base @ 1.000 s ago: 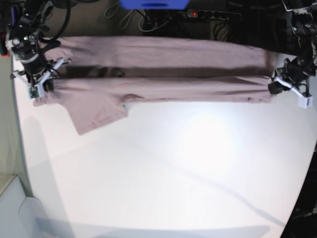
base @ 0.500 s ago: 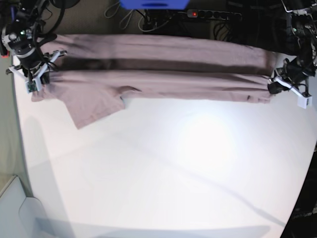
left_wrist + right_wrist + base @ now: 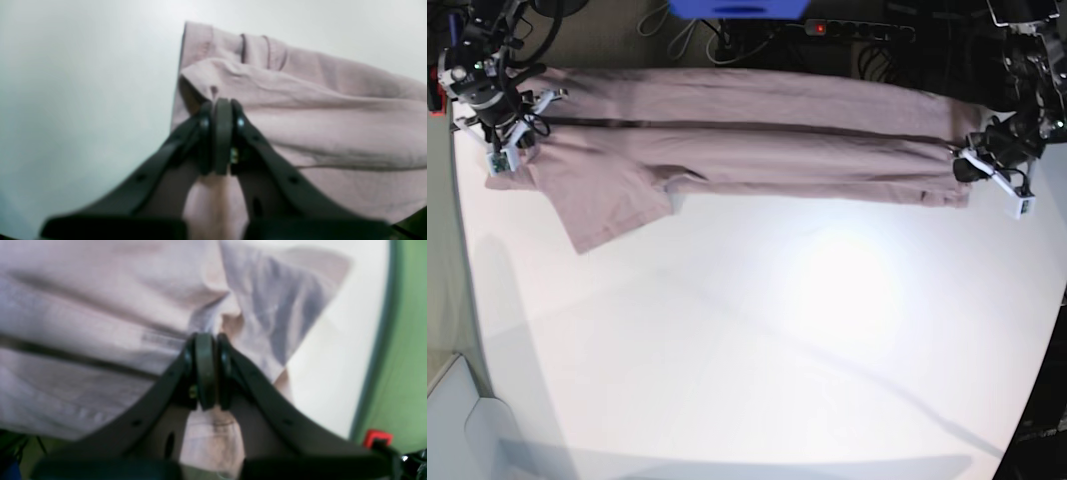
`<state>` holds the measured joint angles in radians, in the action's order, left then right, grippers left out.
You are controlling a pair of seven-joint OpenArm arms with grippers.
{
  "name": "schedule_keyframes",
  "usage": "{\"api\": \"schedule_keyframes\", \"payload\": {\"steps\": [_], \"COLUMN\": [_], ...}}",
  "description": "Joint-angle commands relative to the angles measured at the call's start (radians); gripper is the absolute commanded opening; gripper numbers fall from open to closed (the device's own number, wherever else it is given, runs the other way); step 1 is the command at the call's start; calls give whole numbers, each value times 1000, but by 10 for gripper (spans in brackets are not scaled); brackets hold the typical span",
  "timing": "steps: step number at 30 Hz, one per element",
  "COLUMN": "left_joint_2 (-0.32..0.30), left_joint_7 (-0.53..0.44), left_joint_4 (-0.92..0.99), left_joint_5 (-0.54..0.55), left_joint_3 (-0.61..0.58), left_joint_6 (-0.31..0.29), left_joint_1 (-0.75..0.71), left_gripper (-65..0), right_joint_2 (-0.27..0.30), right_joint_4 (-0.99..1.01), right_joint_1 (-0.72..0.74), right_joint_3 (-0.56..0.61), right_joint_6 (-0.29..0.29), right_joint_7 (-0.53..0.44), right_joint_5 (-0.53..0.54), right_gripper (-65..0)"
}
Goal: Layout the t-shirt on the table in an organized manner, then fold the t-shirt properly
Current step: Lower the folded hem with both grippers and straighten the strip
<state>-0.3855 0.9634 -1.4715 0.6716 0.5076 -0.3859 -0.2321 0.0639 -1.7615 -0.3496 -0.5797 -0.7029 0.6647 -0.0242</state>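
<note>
Beyond the far edge, base view: 1 blue box-like object (image 3: 739, 8), cut off by the top of the picture. Just to its right, 1 black power strip (image 3: 857, 30) with a red lit switch at its left end. Loose cables (image 3: 702, 40) lie below the blue object on a dark floor. Right wrist view: a green surface (image 3: 408, 340) runs down the right side; 1 small red part (image 3: 377, 437) sits low at right, too blurred to identify.
</note>
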Motion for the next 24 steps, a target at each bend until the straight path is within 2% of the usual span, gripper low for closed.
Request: {"api": "schedule_keyframes", "payload": {"steps": [1, 8, 12, 15, 20, 21, 24], "left_joint_2": [-19, -22, -25, -25, -25, -23, -20], "left_joint_7": [-13, -13, -11, -11, 16, 22, 24], "left_joint_4": [-11, 16, 75, 101, 102, 102, 102], "left_joint_5": [6, 6, 6, 6, 6, 6, 6], "left_joint_3": [6, 12, 7, 7, 7, 7, 7], "left_joint_6": [2, 2, 2, 2, 2, 2, 2], "left_joint_1": [7, 7, 21, 24, 26, 26, 27], "left_gripper": [-646, -645, -638, -548, -343, -325, -325], "right_joint_2": [14, 12, 17, 41, 66, 69, 75], "right_joint_4": [-10, -2, -2, -5, -8, -8, -8], "right_joint_1": [2, 2, 5, 5, 4, 4, 7], "right_joint_3": [-4, -3, 0, 16, 22, 22, 22], "right_joint_6": [5, 5, 5, 5, 5, 5, 5], "right_joint_7": [-18, -15, 45, 62, 62, 62, 62], "right_joint_5": [4, 4, 4, 4, 4, 4, 4], "right_gripper": [-650, -649, -519, -400, -312, -301, -290]}}
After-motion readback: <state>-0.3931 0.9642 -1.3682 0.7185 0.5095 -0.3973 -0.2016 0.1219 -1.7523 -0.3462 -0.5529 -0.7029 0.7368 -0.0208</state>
